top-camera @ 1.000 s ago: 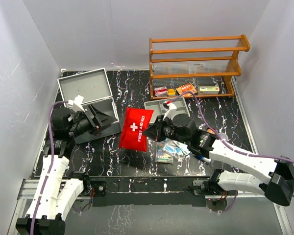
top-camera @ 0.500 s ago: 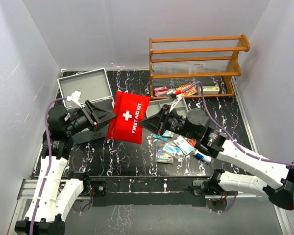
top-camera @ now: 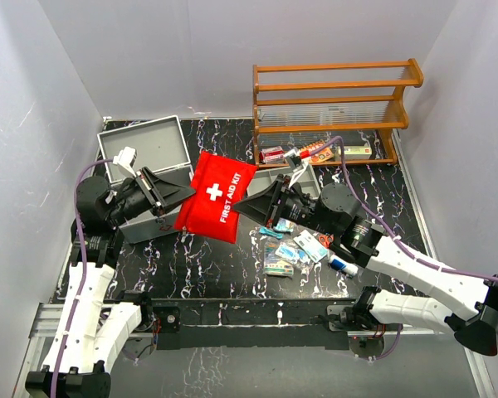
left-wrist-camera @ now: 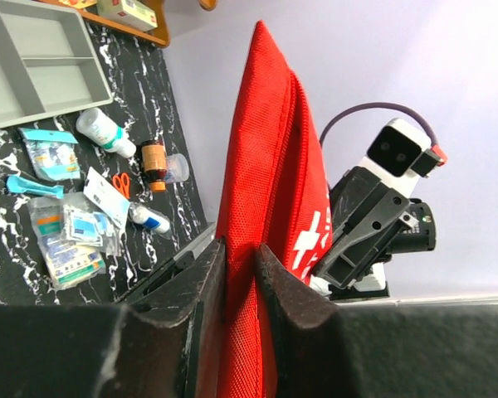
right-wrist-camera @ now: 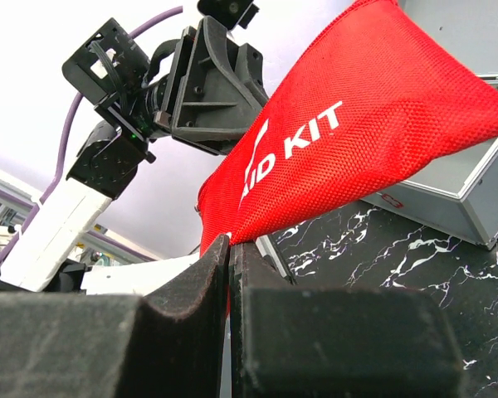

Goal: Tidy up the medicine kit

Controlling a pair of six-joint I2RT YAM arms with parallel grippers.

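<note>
1. Top external view is showing a red first-aid pouch [top-camera: 214, 196] hanging in the air between the two arms, with its white cross and lettering facing the camera.
2. Below the pouch and to its right, loose sachets [top-camera: 284, 253] and a small white bottle [top-camera: 343, 265] are lying on the table by the right arm. The right arm is covering most of a grey divided tray [left-wrist-camera: 41, 58]. From the left wrist, an amber bottle [left-wrist-camera: 153, 155] and orange scissors [left-wrist-camera: 120, 184] are showing beside those sachets.
3. A wooden rack [top-camera: 336, 104] is standing at the far right, with small boxes [top-camera: 315, 152] sitting on its lowest shelf.
4. A black marble-patterned table [top-camera: 207, 269] is carrying everything, and pale walls are closing it in on three sides.
5. The left gripper [left-wrist-camera: 241, 278] is pinching one edge of the pouch. Both fingers are pressing on the fabric, and the narrow gap between them is filled by it.
6. The right gripper [right-wrist-camera: 230, 257] is clamping the middle of the opposite edge, its jaws lying almost together.
7. The medicine kit [top-camera: 145, 145] is sitting at the far left of the table with its lid standing open. The left arm is reaching across its base and hiding part of it. The pouch is hanging just to the kit's right, with the left gripper nearest the kit and the right gripper beyond the pouch.
</note>
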